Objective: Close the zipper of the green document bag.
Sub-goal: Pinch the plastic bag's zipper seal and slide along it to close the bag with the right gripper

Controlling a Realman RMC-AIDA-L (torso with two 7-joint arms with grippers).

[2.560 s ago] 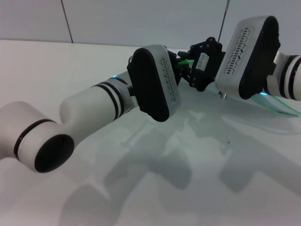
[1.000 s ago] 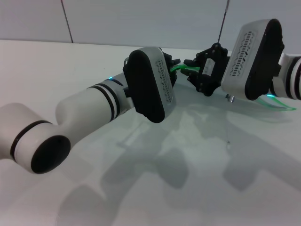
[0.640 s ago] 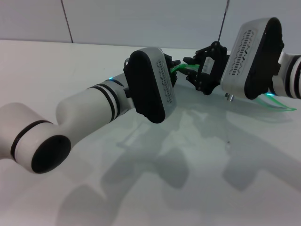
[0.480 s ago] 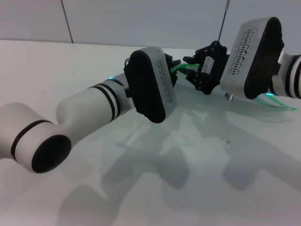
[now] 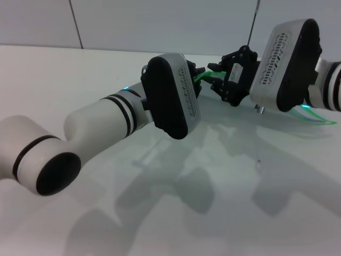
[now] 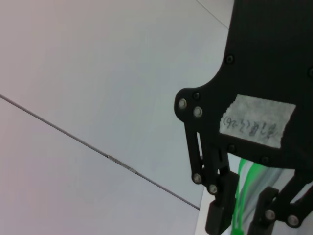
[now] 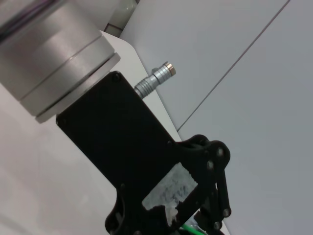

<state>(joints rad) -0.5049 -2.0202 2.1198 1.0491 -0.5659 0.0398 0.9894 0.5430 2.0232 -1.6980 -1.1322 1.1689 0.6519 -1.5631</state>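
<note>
Flat glossy white tabletop [image 5: 224,213] fills most of the head view, running from the near edge to the far wall. Soft grey shadows lie across its middle and near-right portion. One tiny dark speck [image 5: 258,158] sits on the surface, right of centre.

Pale grey panelled wall [image 5: 160,24] stands along the table's far edge. Two thin dark vertical seams divide it, one [image 5: 76,24] toward the left, one [image 5: 254,21] toward the right.

Left wrist view: same pale wall, crossed by a thin dark panel seam [image 6: 98,149] running diagonally.

Right wrist view: wall again, with a thin seam [image 7: 230,68]; white table surface [image 7: 44,181] beneath.
</note>
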